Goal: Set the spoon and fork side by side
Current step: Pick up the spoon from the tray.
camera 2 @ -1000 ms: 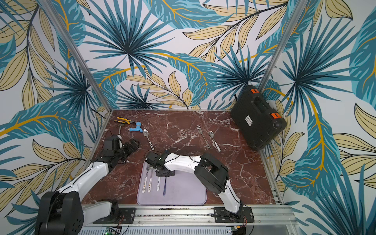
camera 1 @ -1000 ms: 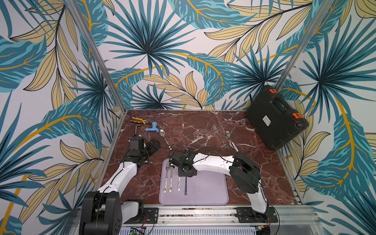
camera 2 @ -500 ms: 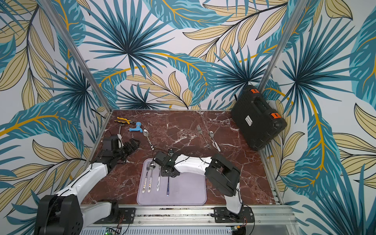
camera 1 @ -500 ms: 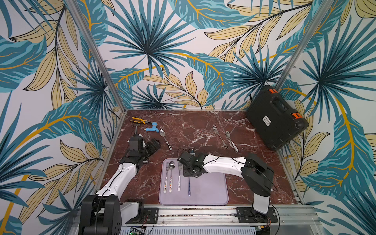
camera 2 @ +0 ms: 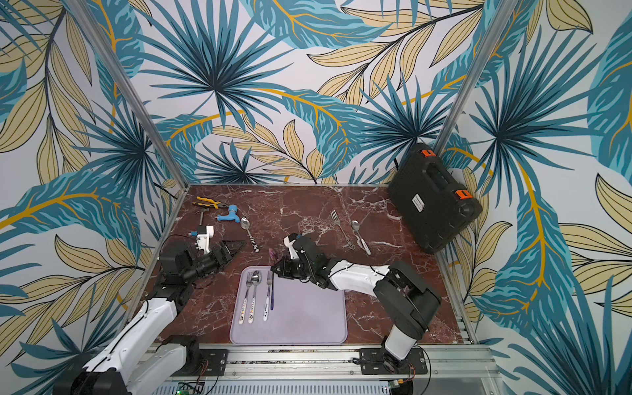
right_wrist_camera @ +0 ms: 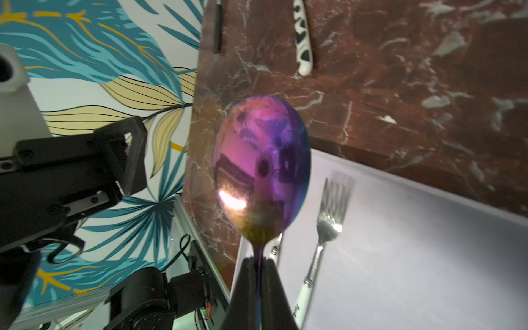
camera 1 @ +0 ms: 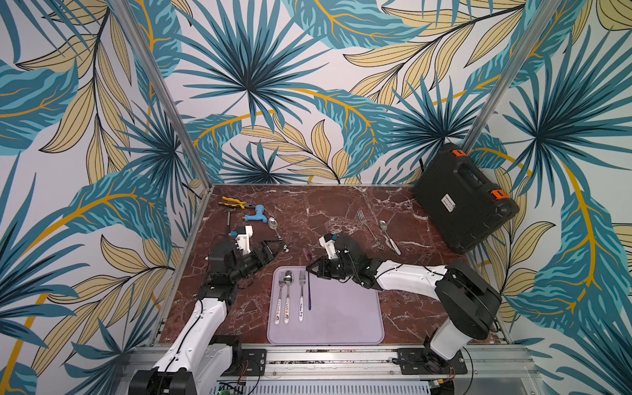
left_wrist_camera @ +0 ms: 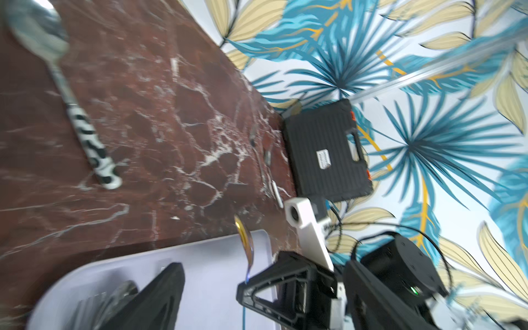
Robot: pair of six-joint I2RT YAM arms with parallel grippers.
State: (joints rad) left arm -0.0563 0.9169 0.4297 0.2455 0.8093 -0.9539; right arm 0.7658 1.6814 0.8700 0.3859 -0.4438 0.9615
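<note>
My right gripper is shut on the neck of an iridescent purple spoon. The spoon's bowl points toward the back of the table. Its thin handle runs over the lavender mat, just right of a white-handled fork and parallel to it. Further left on the mat lie a white-handled spoon and another fork. My left gripper hovers off the mat's back left corner, open and empty, with both fingers in the left wrist view.
A zebra-handled spoon, a blue tap and yellow pliers lie at the back left. A plain metal fork and spoon lie at the back right. A black case leans in the right corner.
My right arm has drawn back to the right, lifting the purple spoon beside the white-handled cutlery. The left gripper has narrowed slightly and barely shifted.
</note>
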